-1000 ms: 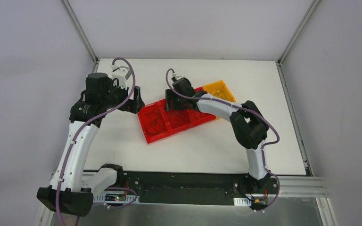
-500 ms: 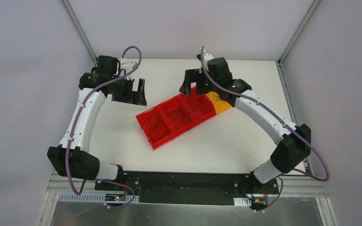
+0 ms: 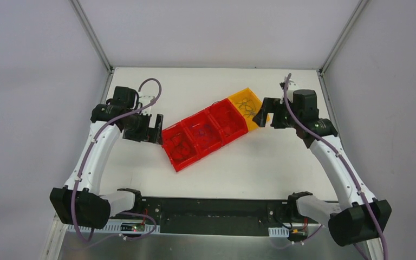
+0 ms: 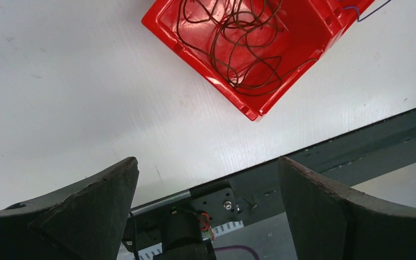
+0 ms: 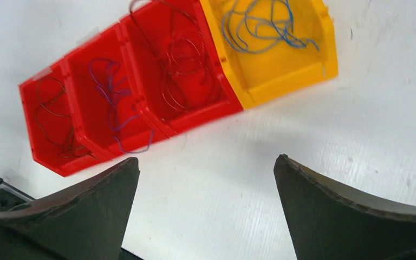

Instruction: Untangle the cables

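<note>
The left gripper (image 3: pixel 153 129) and right gripper (image 3: pixel 262 112) both hang open and empty, one at each end of the bins (image 5: pixel 195 122). The cables (image 4: pixel 238 40) lie looped inside, and one loop overhangs a wall. A careless pull there could snag it and drag the bin along.

In the left wrist view the nearest red bin (image 4: pixel 303 38) is cut off by the top edge, and the cables (image 4: pixel 238 54) in it are cut there too. In the right wrist view the yellow bin (image 5: pixel 281 81) is cropped at the top, and the near rims of the red bins (image 5: pixel 195 120) are slightly blurred. In both wrist views the fingers (image 4: pixel 76 216) are cut off by the bottom edge. From above, the cables are too small to be counted. The yellow bin's right corner is hidden behind the right end effector (image 3: pixel 262 112). The left end effector (image 3: pixel 154 128) does not touch the red bin.
</note>
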